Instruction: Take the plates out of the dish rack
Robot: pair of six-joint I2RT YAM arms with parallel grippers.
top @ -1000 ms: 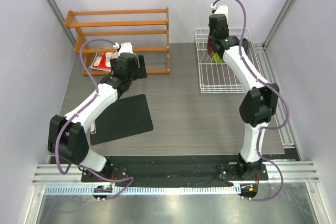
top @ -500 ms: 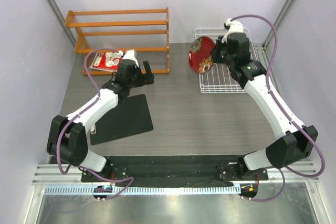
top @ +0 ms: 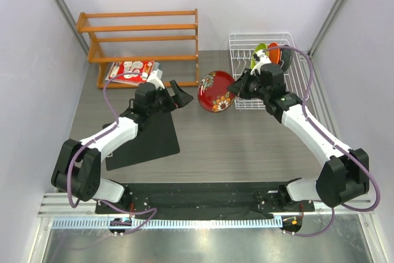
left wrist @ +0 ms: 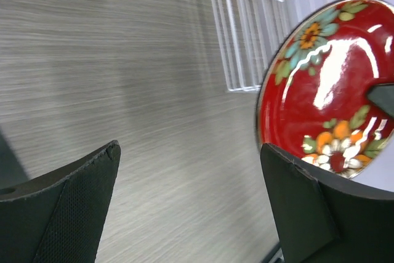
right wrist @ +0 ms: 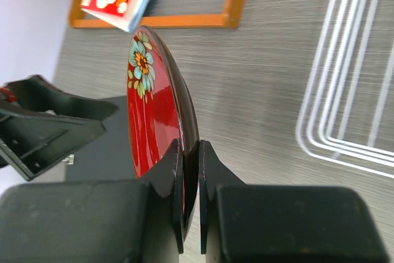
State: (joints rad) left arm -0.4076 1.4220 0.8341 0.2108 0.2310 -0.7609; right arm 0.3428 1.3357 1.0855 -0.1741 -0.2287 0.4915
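Left arm point(top: 114, 132): stretched forward and to the right.
Left gripper point(top: 182, 95): fingers spread wide, nothing held.
Right arm point(top: 308, 129): bent at elbow, reached leftward.
Right gripper point(top: 236, 89): fingers closed on dark red plate point(top: 215, 91) rim.

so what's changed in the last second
The right hand lifted the dark red plate out of the dish rack and carried it left over the table. The left hand, open, swung right toward it. The lime green plate and orange plate stayed in the rack.
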